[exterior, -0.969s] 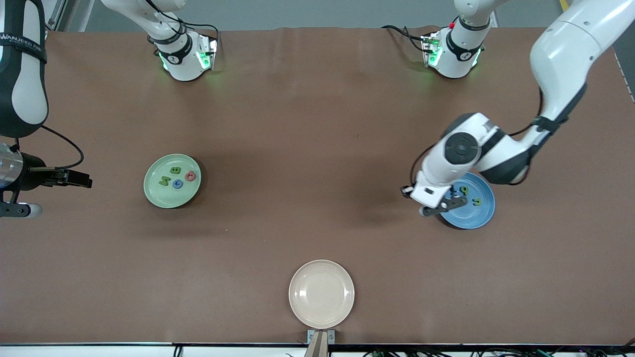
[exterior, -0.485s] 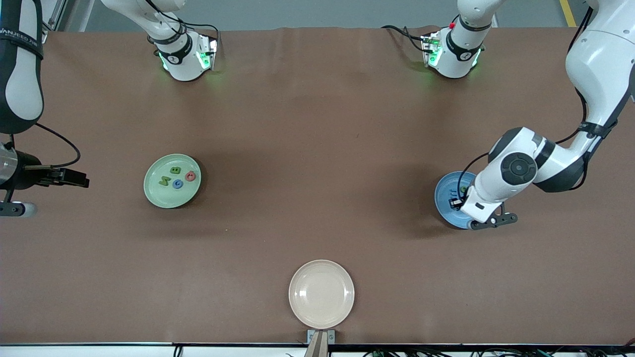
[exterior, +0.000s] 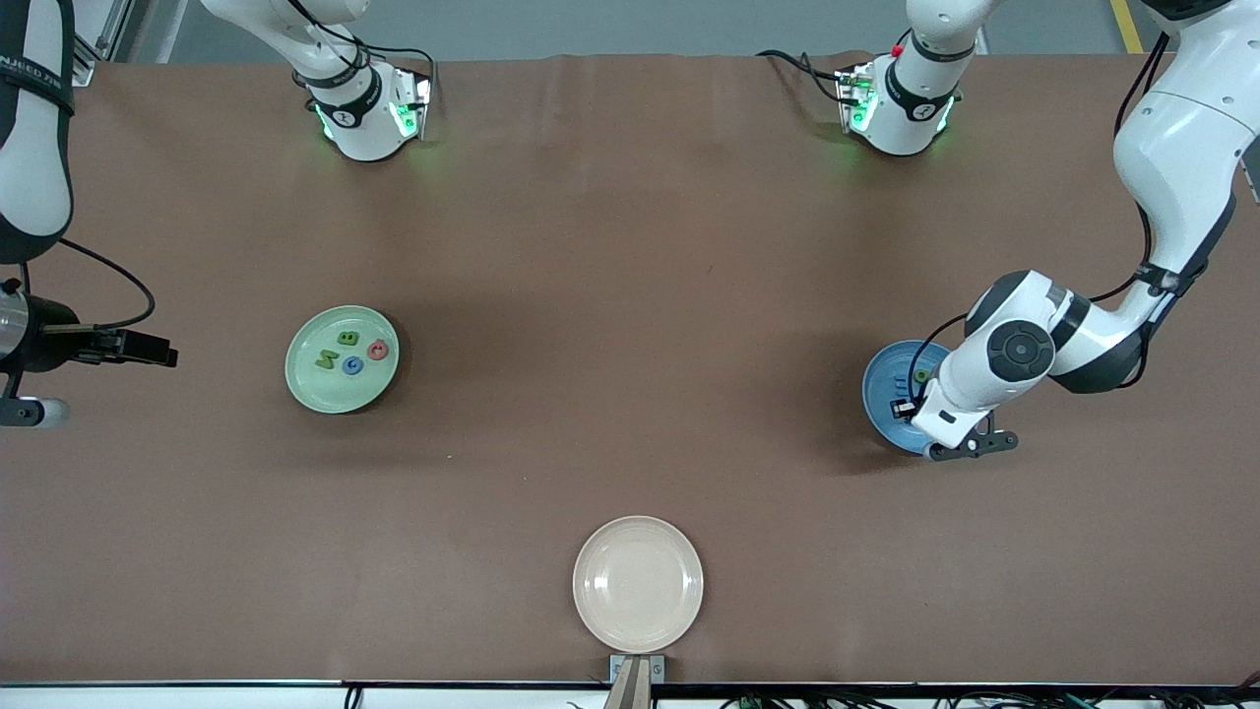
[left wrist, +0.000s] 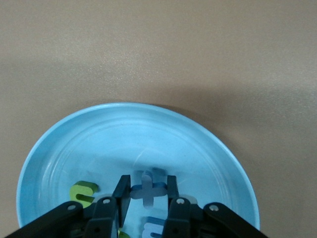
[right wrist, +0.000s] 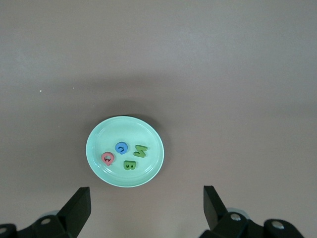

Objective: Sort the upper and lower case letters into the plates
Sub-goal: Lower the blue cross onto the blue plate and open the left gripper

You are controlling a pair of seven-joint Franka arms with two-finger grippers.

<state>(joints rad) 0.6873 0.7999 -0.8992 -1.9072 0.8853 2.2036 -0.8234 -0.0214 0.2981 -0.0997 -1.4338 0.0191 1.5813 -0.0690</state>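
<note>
Left gripper [left wrist: 146, 198] over your blue plate [left wrist: 64, 148], clamped on blue x [left wrist: 147, 188] | right gripper [right wrist: 143, 210] waits, fingers apart

Pale green plate [exterior: 310, 389] w/ four letters: two green [exterior: 346, 338], one blue [exterior: 352, 366], one red/pink [exterior: 378, 349]. Blue plate [left wrist: 208, 148] w/ lime-green letter [left wrist: 83, 192] & blue letters [left wrist: 147, 187]. Cream-beige plate [exterior: 638, 584], plain. Brown table [exterior: 630, 246]. Arms white w/ black joints.
</note>
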